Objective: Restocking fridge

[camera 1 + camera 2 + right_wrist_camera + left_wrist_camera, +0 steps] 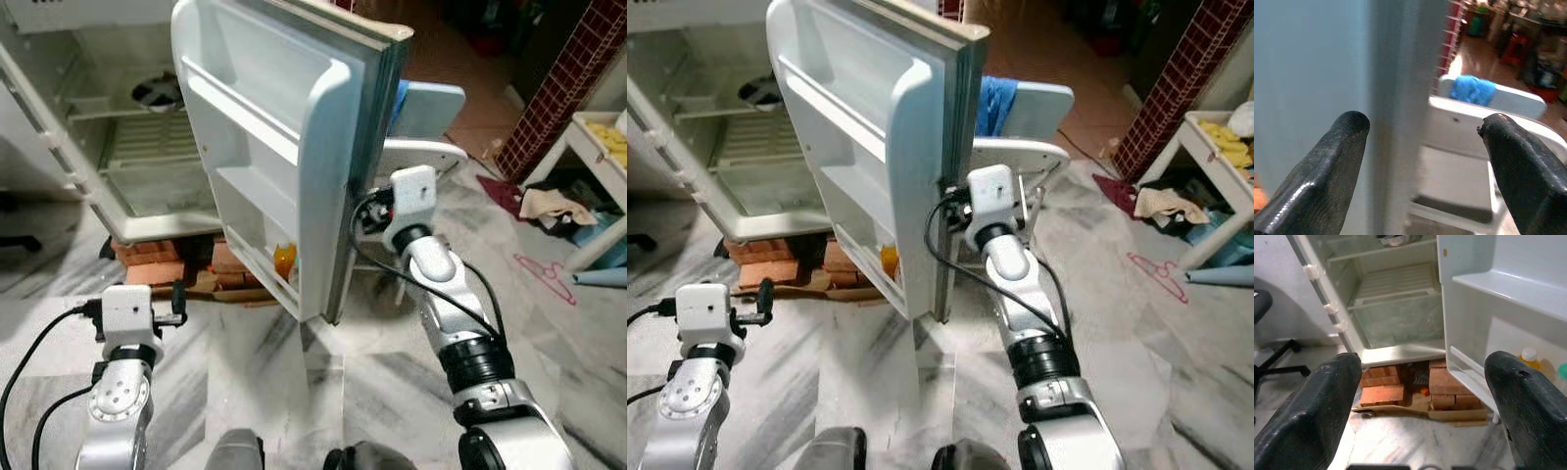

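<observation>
Far left on its brick base, the fridge [118, 147] stands nearly empty, its door [284, 137] swung wide toward the robot. At the door's outer edge the right gripper [1420, 147] has its fingers spread, probably to steady it; the left gripper [1422, 396] waits open, low. An orange bottle [284, 259] sits in the bottom door shelf.
</observation>
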